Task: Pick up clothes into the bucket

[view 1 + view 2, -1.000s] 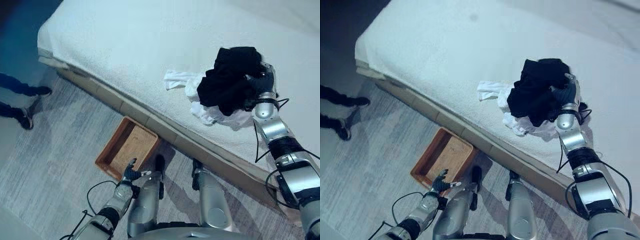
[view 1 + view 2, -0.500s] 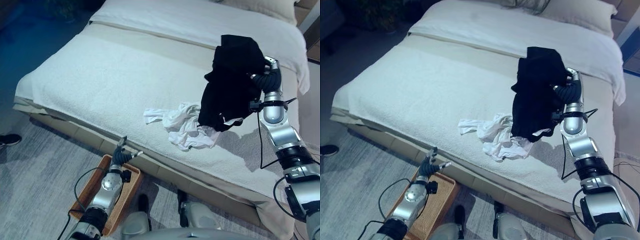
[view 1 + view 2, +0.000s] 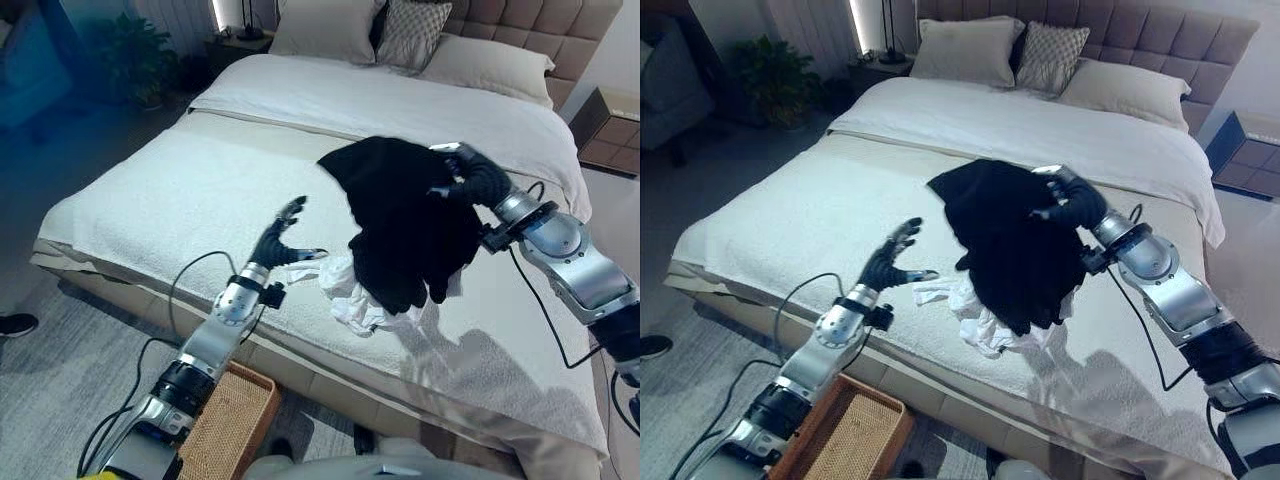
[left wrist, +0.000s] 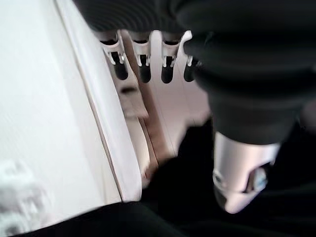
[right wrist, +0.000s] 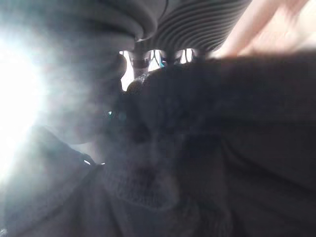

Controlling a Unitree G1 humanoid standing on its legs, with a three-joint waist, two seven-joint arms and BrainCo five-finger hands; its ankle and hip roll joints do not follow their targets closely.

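Hanging from the right robot hand [image 3: 472, 180], black garment [image 3: 405, 230] above bed [image 3: 150, 190].

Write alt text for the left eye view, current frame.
The robot's right hand grips a black garment, lifting it so it hangs above a crumpled white garment lying on a white bed. The left hand reaches over the bed with fingers spread, holding nothing; a woven basket sits on the floor beside the bed.

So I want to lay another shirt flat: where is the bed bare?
Bare: the bed left of the left hand, and below the pillows. Crowded: mid-bed, white clothes under the black garment the right hand holds.
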